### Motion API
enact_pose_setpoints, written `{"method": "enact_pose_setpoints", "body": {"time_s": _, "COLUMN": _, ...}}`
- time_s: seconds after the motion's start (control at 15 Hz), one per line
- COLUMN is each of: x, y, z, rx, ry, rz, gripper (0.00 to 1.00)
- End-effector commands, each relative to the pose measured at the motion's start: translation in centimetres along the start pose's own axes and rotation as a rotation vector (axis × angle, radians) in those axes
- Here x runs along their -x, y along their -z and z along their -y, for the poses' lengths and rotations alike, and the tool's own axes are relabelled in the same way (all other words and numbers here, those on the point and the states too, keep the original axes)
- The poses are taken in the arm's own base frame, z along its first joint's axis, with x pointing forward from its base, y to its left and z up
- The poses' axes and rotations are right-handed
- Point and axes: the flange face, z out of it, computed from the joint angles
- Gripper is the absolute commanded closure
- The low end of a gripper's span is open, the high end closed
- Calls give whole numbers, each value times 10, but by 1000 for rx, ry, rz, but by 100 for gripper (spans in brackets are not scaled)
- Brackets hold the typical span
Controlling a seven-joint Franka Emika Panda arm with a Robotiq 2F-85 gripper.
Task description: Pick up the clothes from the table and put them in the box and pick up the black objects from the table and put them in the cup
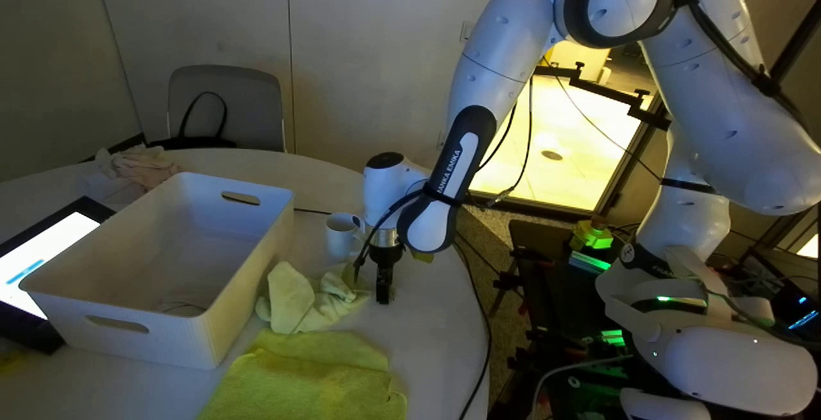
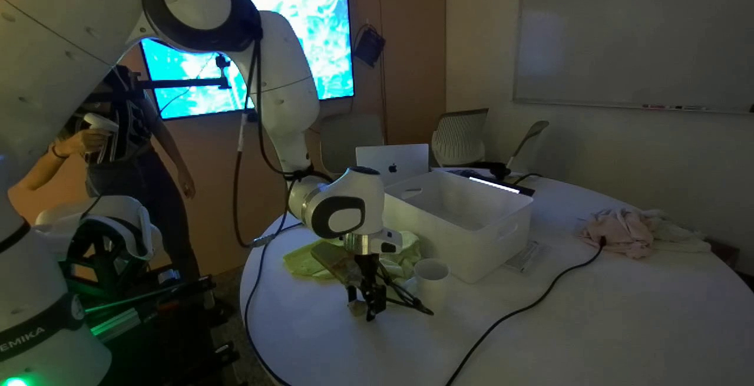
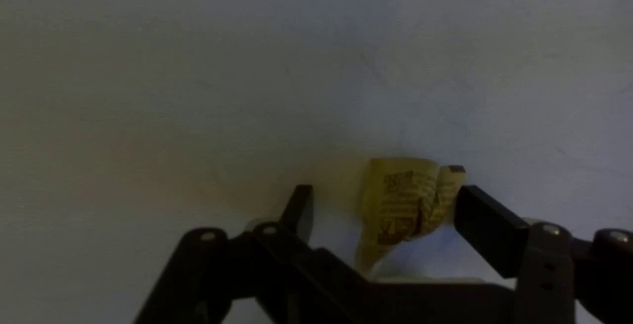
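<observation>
Black, blocky fingers [image 3: 489, 230] of the tool [image 3: 385, 208] loom large in the wrist view, standing well apart with nothing gripped; between them lies a small, crumpled packet of yellow-brown printed paper or film [image 3: 403, 210], close by one finger (whether touching can't be made out) and apart from the opposite one; it should be very light, thin and easily crushed, apt to skid on the smooth, round, white-topped bench [image 3: 198, 91], so a gentle, low pinch across its middle would suit; its print is too blurred to read; it may be what the task calls black objects, though it does not look black; in an exterior view, a folded, fuzzy, yellow-green towel [image 1: 308, 381] lies foremost, with a crumpled, pale yellow-green cloth [image 1: 298, 301] behind it, just beside the big, white, rectangular plastic bin [image 1: 160, 340]; both cloths look soft, limp and light, best lifted by a raised fold; the small, white, cylindrical cup [image 1: 337, 240] stands upright near the tool, presumably stiff and perhaps breakable; FRANKA EMIKA is lettered on the white jointed arm [image 1: 494, 67], its first letters half hidden; in an exterior view, the tool's tips hang near the bench top, close to the cup; EMIKA can be read on a dark band [image 2: 56, 326] at the arm's foot, and an Apple emblem marks a silver laptop [image 2: 392, 159] beyond the bin.
</observation>
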Motion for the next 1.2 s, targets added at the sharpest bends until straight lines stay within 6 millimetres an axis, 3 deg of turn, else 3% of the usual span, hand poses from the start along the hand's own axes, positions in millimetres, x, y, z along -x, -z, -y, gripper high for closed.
{"method": "enact_pose_setpoints", "body": {"time_s": 0.0, "x": 8, "y": 0, "z": 5, "rx": 13, "ry": 24, "rz": 39, "gripper": 27}}
{"method": "enact_pose_setpoints", "body": {"time_s": 0.07, "x": 9, "y": 1, "z": 5, "rx": 17, "ry": 27, "rz": 44, "gripper": 31}}
{"method": "enact_pose_setpoints", "body": {"time_s": 0.2, "x": 10, "y": 4, "z": 8, "rx": 22, "ry": 33, "rz": 55, "gripper": 54}}
{"method": "enact_pose_setpoints", "body": {"time_s": 0.47, "x": 11, "y": 8, "z": 15, "rx": 34, "ry": 57, "rz": 78, "gripper": 84}}
{"method": "enact_pose_setpoints", "body": {"time_s": 0.67, "x": 11, "y": 10, "z": 19, "rx": 41, "ry": 73, "rz": 93, "gripper": 92}}
{"method": "enact_pose_setpoints", "body": {"time_s": 0.87, "x": 13, "y": 17, "z": 20, "rx": 55, "ry": 80, "rz": 101, "gripper": 85}}
{"method": "enact_pose_setpoints", "body": {"time_s": 1.13, "x": 13, "y": 40, "z": 20, "rx": 94, "ry": 102, "rz": 92, "gripper": 85}}
